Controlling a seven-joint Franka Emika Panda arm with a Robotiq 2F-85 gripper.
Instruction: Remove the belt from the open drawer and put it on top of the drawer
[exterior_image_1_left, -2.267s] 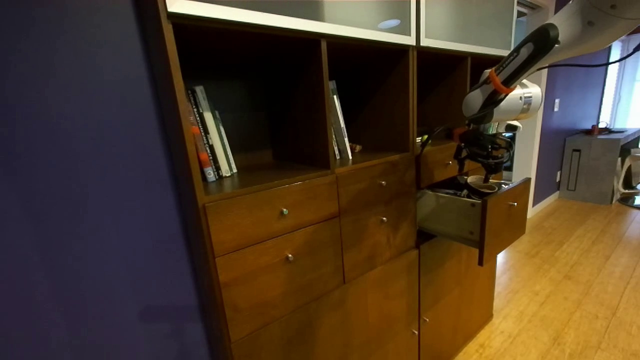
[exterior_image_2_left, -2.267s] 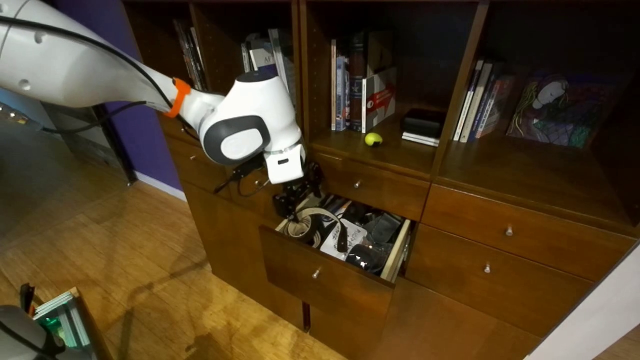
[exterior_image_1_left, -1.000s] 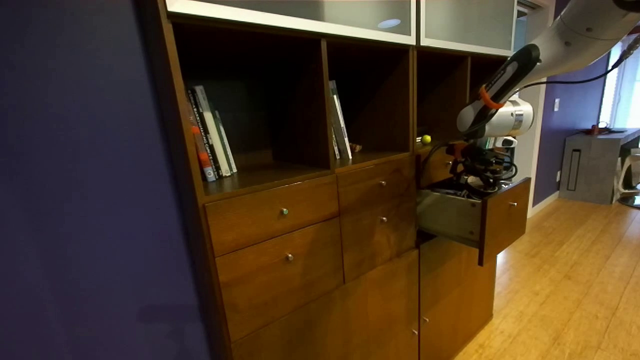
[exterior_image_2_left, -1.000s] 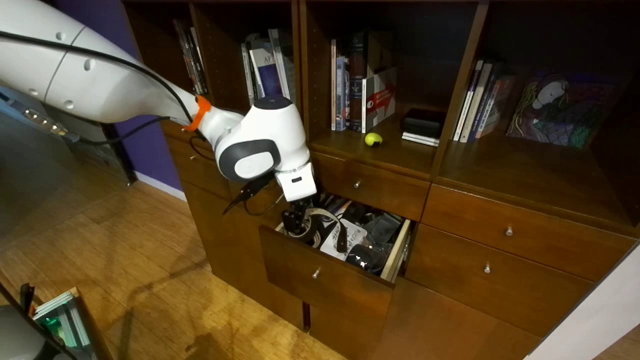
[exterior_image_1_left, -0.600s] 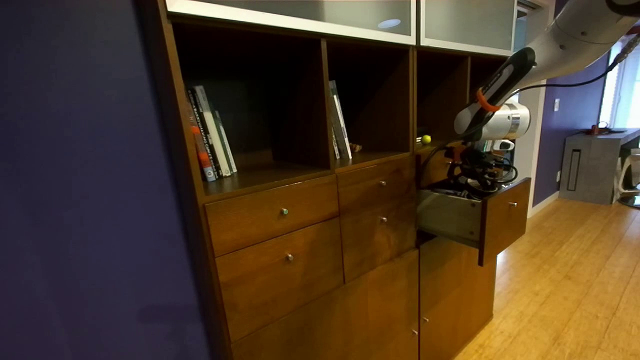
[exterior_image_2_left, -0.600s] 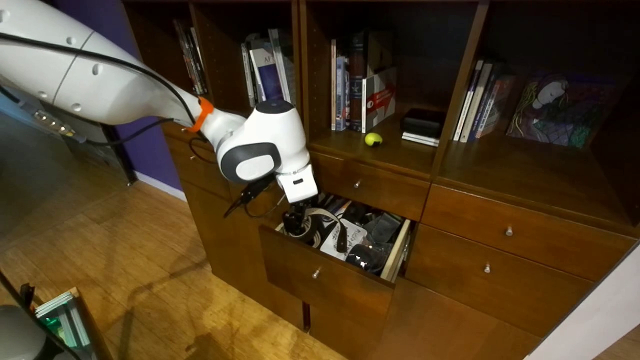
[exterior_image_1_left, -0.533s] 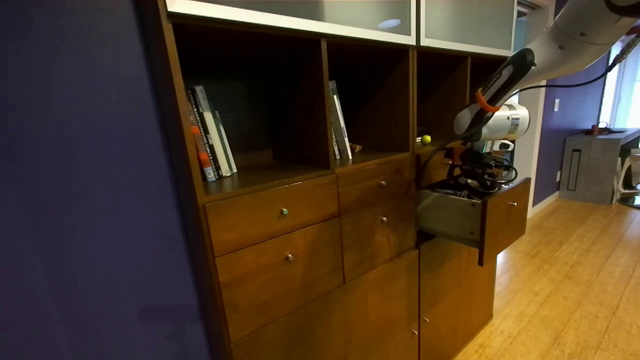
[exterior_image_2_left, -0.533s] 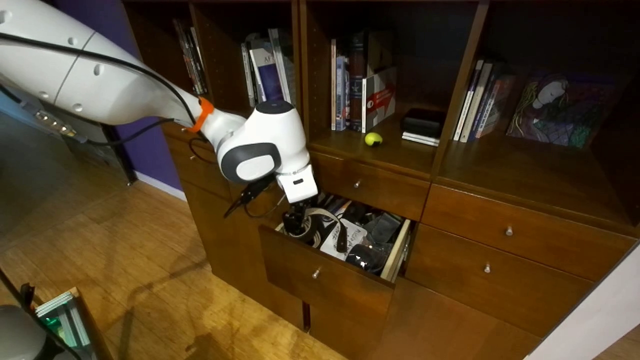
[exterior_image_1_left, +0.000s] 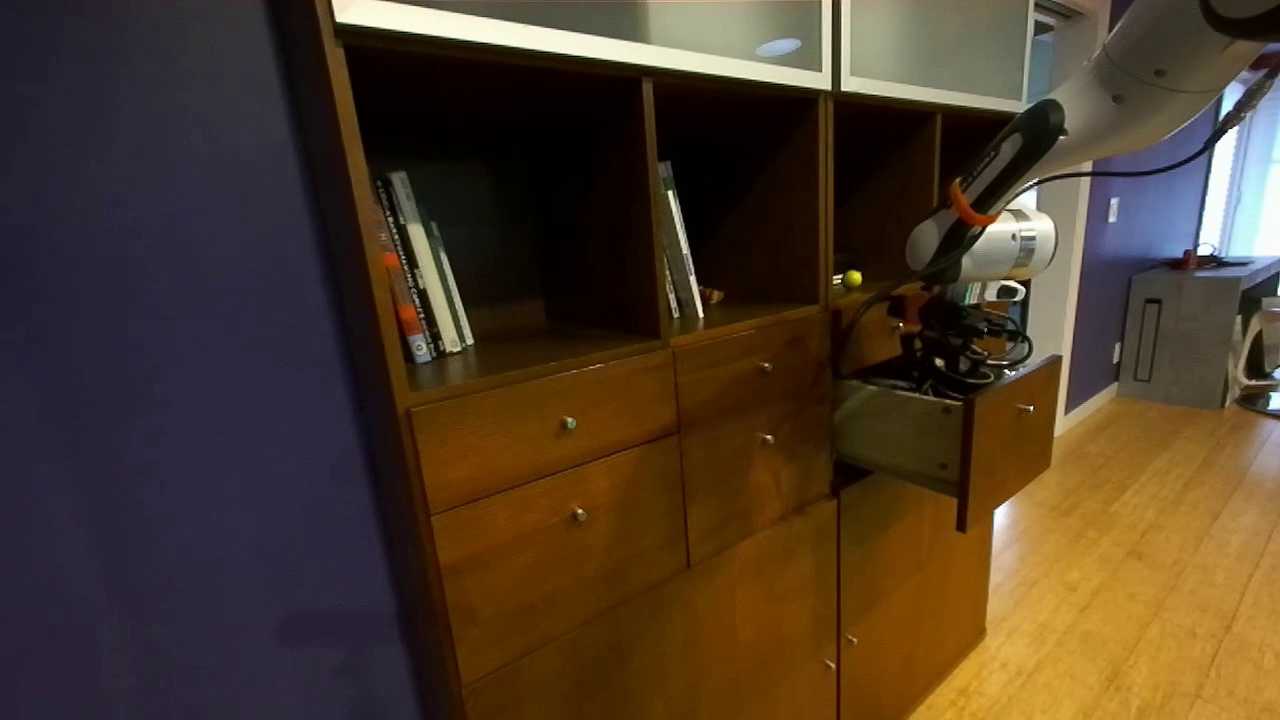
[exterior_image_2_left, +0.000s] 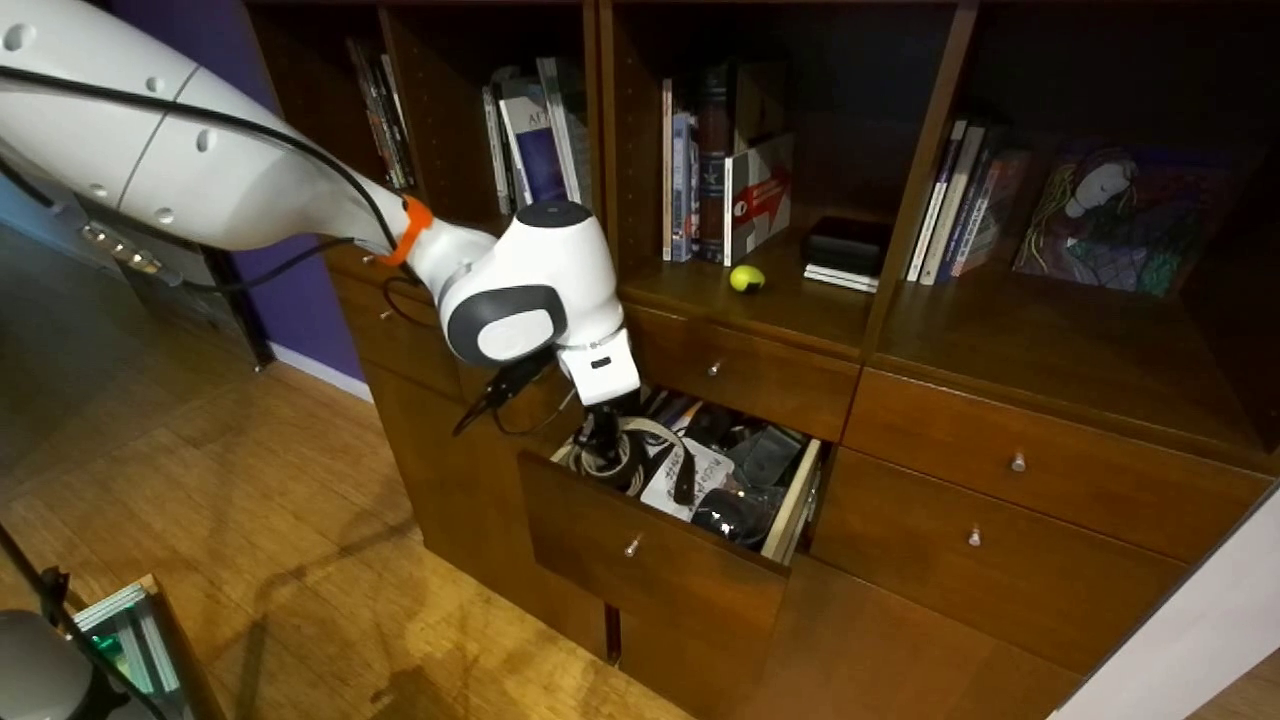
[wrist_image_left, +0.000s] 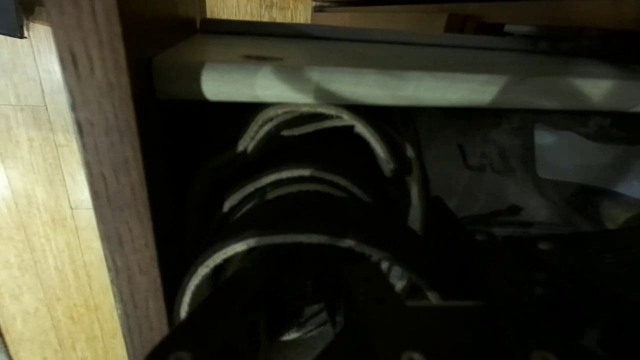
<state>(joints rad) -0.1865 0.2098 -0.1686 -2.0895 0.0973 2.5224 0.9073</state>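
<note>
We see the belt (wrist_image_left: 304, 173) coiled in the open drawer (exterior_image_2_left: 660, 572), dark with pale edges, one dark-tipped end arcing out. Jaws right at it; can't tell their gap or grip.

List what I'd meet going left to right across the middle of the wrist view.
Pale wooden floor, drawer front, coiled belt, then a whitish patch too dim to identify.
</note>
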